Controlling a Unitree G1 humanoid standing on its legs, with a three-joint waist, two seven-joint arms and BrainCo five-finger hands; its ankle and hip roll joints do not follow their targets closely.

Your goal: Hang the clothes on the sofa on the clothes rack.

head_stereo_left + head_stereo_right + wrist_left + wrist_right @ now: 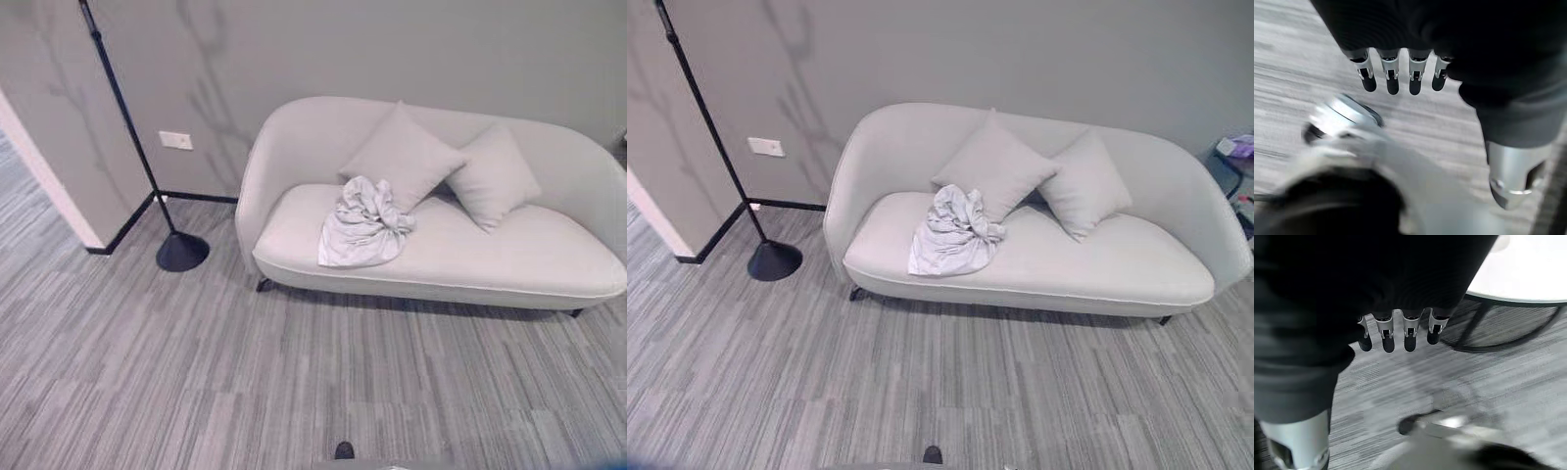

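Observation:
A crumpled pale grey garment (364, 225) lies on the seat of a light grey sofa (509, 257), left of the middle, against one of two grey cushions (404, 155). A black pole on a round base (182, 252), the clothes rack, stands on the floor left of the sofa by the wall corner. My left hand (1392, 81) hangs over the striped floor, its fingers straight and holding nothing. My right hand (1409, 335) hangs the same way, fingers straight and empty. Both hands are well away from the sofa.
Grey striped carpet (294, 392) stretches in front of the sofa. A white wall corner (59, 196) juts out at the far left. A small side table with items (1236, 157) stands at the sofa's right end. A white round table on dark legs (1528, 279) is near my right hand.

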